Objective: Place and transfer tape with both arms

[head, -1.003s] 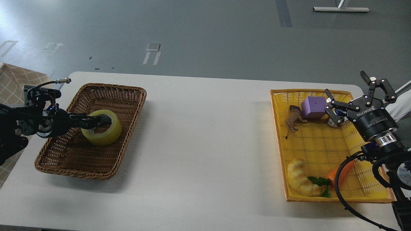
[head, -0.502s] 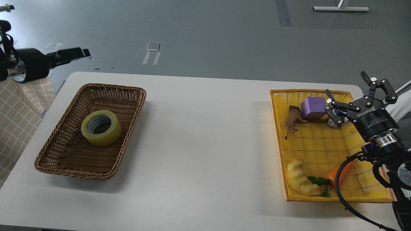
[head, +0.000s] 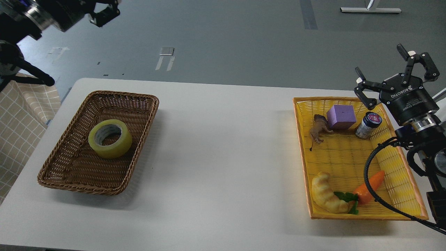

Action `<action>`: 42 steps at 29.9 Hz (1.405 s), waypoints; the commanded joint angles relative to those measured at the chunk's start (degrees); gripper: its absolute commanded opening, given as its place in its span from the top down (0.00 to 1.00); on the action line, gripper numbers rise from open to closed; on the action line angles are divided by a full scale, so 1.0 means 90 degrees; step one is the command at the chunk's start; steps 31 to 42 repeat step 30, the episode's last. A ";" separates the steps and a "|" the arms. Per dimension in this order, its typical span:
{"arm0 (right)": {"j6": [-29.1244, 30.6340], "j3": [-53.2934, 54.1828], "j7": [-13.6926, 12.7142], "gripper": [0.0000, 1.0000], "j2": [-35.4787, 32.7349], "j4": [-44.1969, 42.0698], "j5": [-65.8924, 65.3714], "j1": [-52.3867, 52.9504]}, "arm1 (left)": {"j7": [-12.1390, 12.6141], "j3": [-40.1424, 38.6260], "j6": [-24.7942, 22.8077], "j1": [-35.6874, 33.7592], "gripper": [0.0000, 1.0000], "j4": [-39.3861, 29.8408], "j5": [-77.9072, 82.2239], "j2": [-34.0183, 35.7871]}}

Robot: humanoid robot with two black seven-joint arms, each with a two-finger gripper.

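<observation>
The wide roll of translucent yellow packing tape lay flat inside the brown wicker basket. Far above that basket, the black left gripper showed too little to judge. Well apart, the black right gripper stood spread, empty.

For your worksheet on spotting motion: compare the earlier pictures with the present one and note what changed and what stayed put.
The left pincer let go of the translucent yellow tape roll and rose up and away to the top-left corner. The right pincer, fingers spread, lifted off the yellow plastic basket, uncovering a small dark-lidded jar. The tape stayed in the brown wicker basket; the toys are unmoved.
</observation>
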 commanded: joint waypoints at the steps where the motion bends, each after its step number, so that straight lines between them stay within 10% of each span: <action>1: 0.0000 -0.0042 -0.0015 0.00 -0.0008 -0.0041 -0.0023 0.0413 | -0.0152 -0.0781 0.0002 0.0565 0.02 0.0011 -0.0179 -0.0810; 9: 0.0000 -0.0042 -0.0113 0.00 -0.0077 -0.0081 -0.0023 0.0912 | -0.0133 -0.2366 0.0002 0.2069 0.02 0.0059 -0.0071 -0.2149; 17: 0.0000 -0.0315 -0.1079 0.00 -0.0116 -0.0129 0.0006 0.1127 | -0.0074 -0.2348 0.0002 0.2697 0.02 0.0303 -0.0042 -0.2482; 42: 0.0000 -0.0315 -0.1031 0.00 0.0070 -0.0618 -0.0004 0.1420 | -0.0074 -0.2503 0.0002 0.2589 0.02 0.0763 -0.0071 -0.2853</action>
